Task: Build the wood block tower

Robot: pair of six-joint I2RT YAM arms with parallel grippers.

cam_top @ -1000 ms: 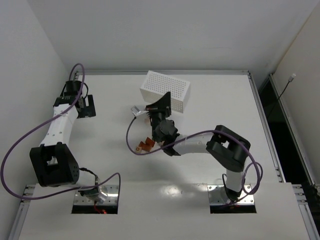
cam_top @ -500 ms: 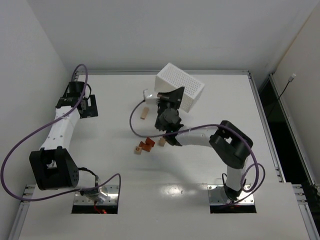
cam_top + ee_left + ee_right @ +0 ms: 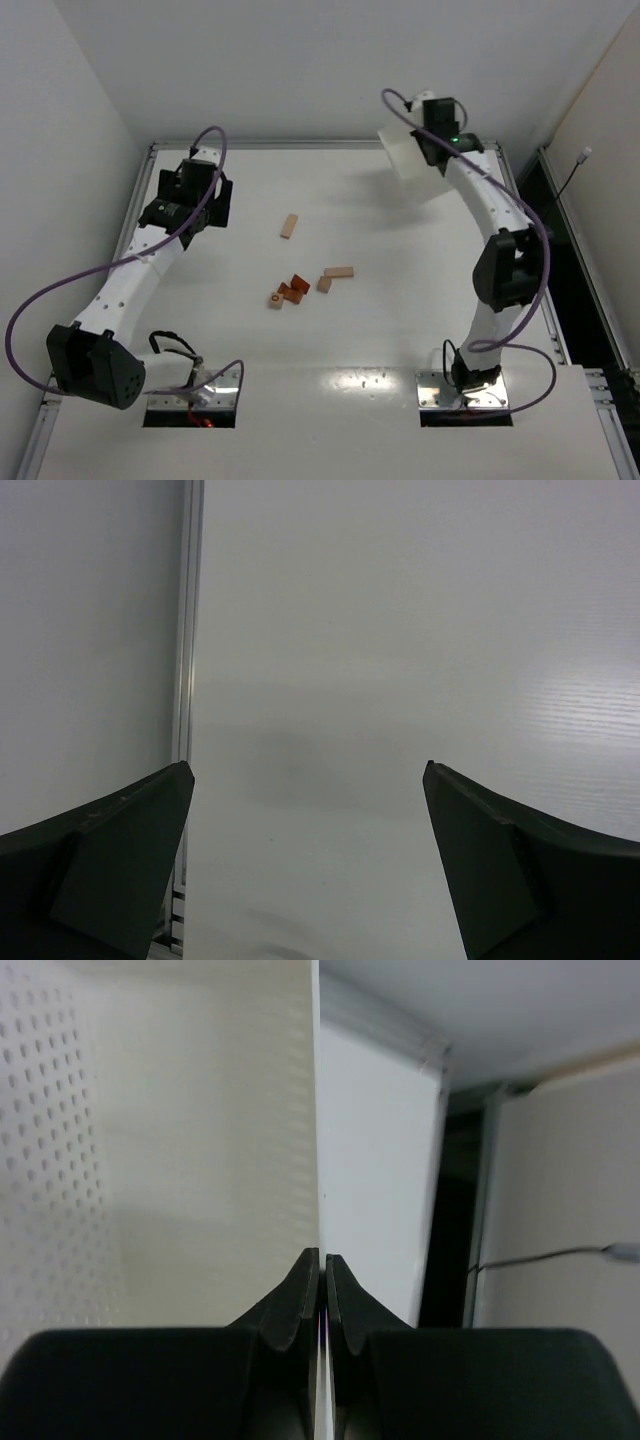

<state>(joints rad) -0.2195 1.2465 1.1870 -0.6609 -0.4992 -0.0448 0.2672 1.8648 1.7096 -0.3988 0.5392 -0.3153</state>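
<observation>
Far left: left gripper (image 3: 308, 780) spread wide above worktop (image 3: 400, 330), holding nothing, likely ready for picking. Centre: wood blocks (image 3: 293, 291) lying loose and unstacked, tower not begun. Far right: right gripper (image 3: 322, 1260) pinched onto thin wall of white tray (image 3: 180, 1140), raised aside, probably to clear building room.

The white table (image 3: 400, 330) bears small wooden blocks (image 3: 295, 290), pale and reddish, scattered near its middle.

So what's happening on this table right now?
The right gripper is pinched shut on a wall of the white perforated tray, holding it up over the far right corner of the table. The small wooden blocks lie scattered mid-table, none stacked yet. The left gripper hangs open at the far left, holding nothing.
</observation>
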